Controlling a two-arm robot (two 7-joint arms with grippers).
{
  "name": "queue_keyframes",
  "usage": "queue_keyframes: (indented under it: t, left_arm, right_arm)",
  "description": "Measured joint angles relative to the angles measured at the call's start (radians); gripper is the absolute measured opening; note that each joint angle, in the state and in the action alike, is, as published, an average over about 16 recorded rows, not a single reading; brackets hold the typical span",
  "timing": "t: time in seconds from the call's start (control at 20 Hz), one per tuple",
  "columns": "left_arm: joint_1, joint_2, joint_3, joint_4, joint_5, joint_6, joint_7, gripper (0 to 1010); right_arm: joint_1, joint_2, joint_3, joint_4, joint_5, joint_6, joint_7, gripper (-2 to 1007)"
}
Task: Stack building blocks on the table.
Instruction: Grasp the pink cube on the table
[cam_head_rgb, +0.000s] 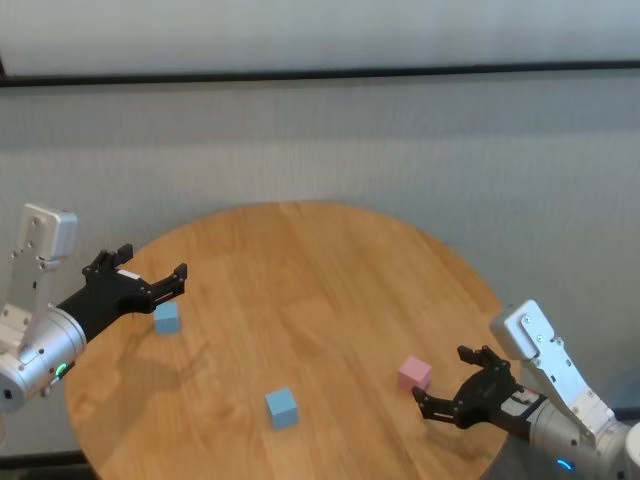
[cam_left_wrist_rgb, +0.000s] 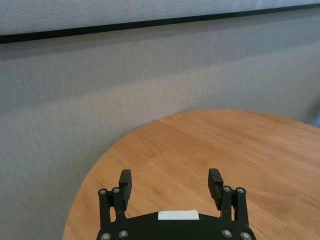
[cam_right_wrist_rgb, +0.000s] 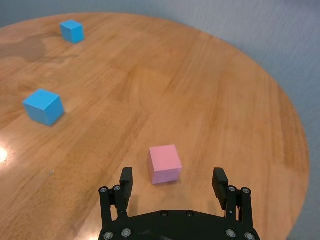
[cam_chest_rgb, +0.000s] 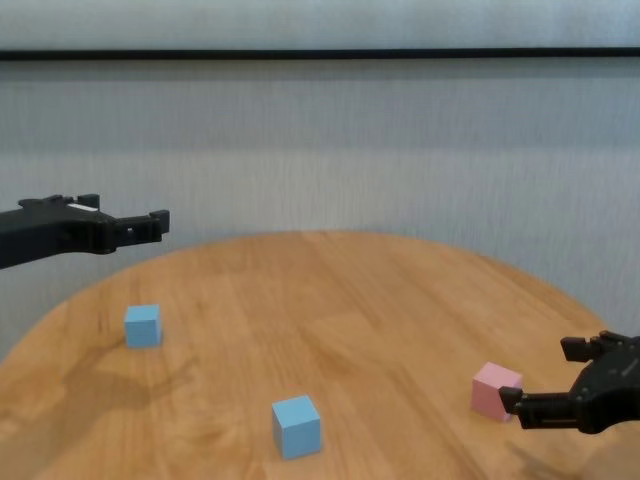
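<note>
All three cubes sit apart on the round wooden table (cam_head_rgb: 330, 270), nothing stacked yet. The pink block (cam_head_rgb: 414, 374) is near the right edge, and the right gripper (cam_head_rgb: 448, 383) hangs low just beside it, jaws spread wide and empty. One light blue block (cam_head_rgb: 282, 407) sits near the front middle, the other blue block (cam_head_rgb: 166, 317) is over on the left. The left gripper (cam_head_rgb: 152, 269) hovers above that one, also open with nothing in it.

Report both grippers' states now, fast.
Left gripper: open, empty, raised above the table near a light blue block.
Right gripper: open, empty, low, just short of the pink block.
</note>
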Motion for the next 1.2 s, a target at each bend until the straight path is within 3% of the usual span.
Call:
queue_keyframes:
  t: [0.7, 1.2]
  left_arm:
    - [-0.001, 0.000, 0.001, 0.001, 0.000, 0.001, -0.001, 1000]
    - [-0.001, 0.000, 0.001, 0.001, 0.000, 0.001, -0.001, 1000]
  right_arm:
    - [0.060, -0.073, 0.004, 0.105, -0.024, 0.004, 0.051, 1001]
    - [0.110, -0.114, 0.011, 0.192, -0.039, 0.004, 0.092, 1001]
